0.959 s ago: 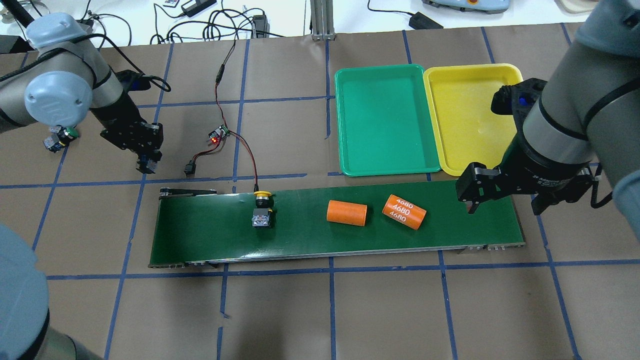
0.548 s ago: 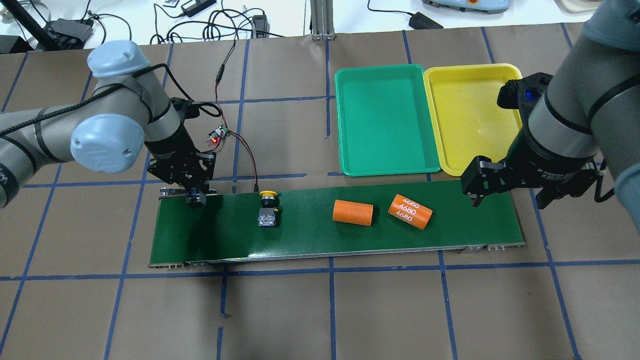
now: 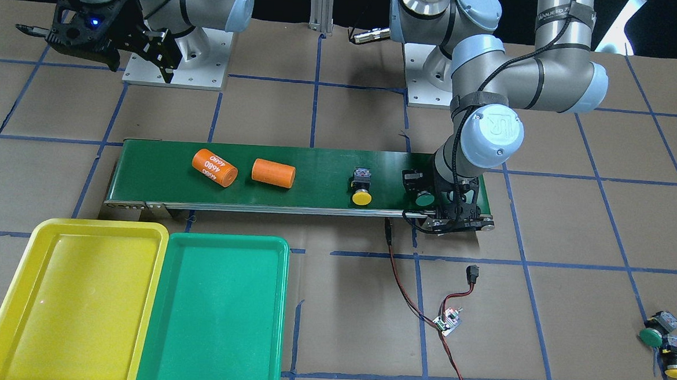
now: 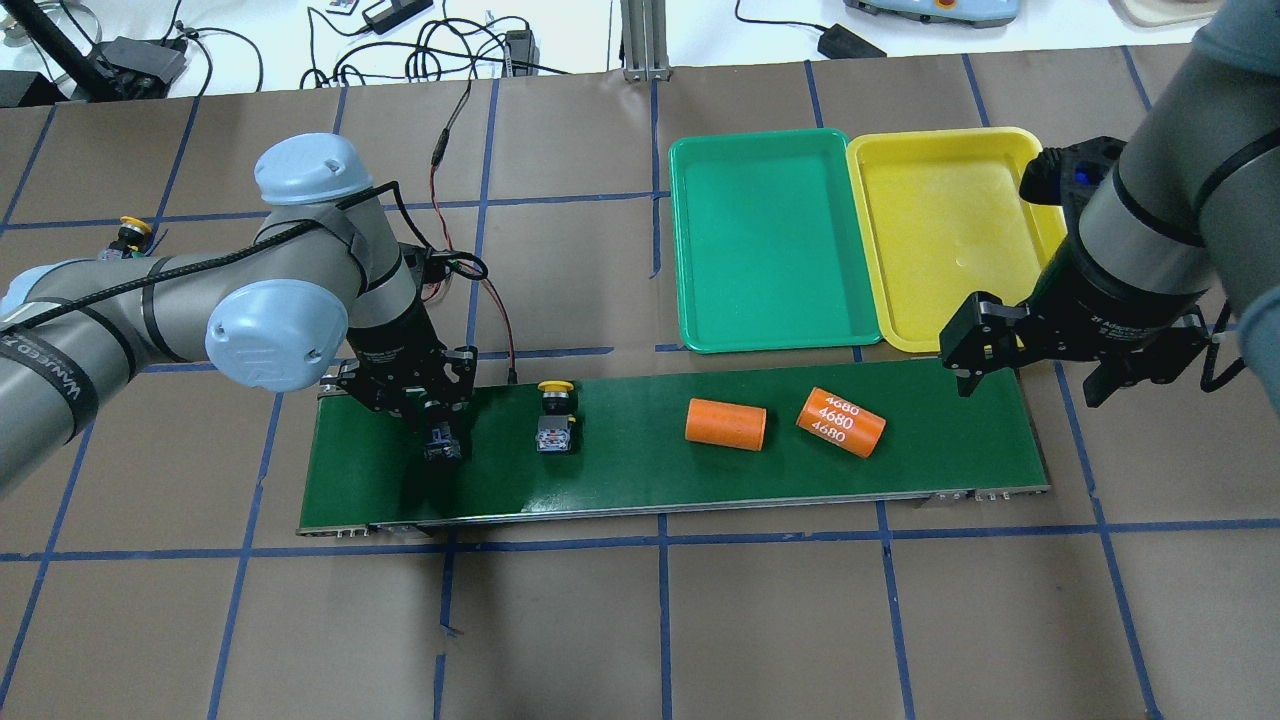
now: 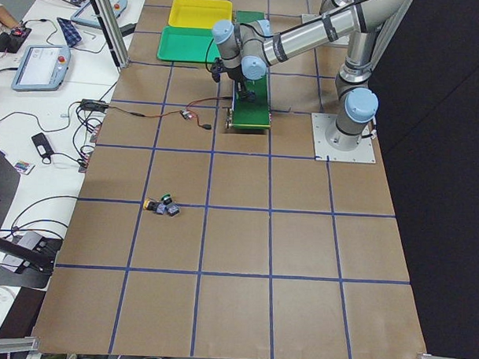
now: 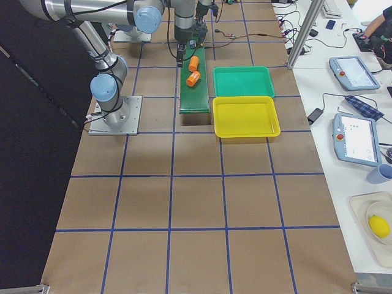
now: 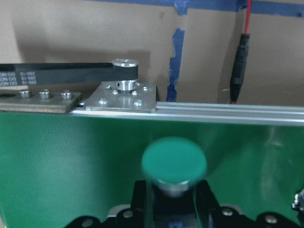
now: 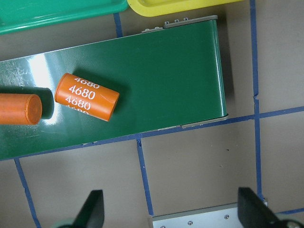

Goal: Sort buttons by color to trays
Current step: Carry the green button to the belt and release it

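Swung in over the belt [image 4: 650, 480], the left gripper [image 4: 441, 445] is releasing a green button [image 7: 174, 161]. Right gripper [image 4: 1035, 385] gapes.

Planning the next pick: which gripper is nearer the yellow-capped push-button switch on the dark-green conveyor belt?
Left. The left gripper, releasing a green-capped button, is just beside the yellow-capped switch; the right gripper hovers beyond both orange cylinders.

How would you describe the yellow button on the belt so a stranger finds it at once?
Start at the dark-green belt beside the green tray and the yellow tray. On it, between the left gripper and the plain orange cylinder, lies a small button. It alone there has a yellow cap; the green button is being released by the gripper.
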`<state>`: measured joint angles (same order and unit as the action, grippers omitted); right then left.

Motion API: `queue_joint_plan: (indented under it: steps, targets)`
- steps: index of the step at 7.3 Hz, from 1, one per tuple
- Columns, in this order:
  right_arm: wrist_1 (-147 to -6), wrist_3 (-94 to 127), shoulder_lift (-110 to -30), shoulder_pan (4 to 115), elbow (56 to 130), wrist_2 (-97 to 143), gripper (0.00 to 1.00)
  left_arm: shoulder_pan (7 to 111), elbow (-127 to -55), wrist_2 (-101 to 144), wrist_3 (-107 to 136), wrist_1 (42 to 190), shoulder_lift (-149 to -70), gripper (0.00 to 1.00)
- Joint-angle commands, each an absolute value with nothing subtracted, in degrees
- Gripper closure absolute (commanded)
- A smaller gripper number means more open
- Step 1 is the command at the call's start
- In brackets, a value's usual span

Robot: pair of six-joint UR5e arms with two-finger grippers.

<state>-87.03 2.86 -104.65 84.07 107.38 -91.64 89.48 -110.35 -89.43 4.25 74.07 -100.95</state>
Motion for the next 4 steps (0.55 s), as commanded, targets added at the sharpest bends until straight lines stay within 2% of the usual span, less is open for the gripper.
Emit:
queue_joint_plan:
  steps: [1,4]
  targets:
    - [-87.36,2.55,-103.54,84.02,107.32,-91.76,0.0,87.99,-105.59,-89.47,3.52,73.03,-99.76,0.0]
    - [-95.05,3.16,-101.69,83.93,107.4,-91.5,0.0,70.12,-94.16,-89.38,-17.66,76.21,-107.63,0.0]
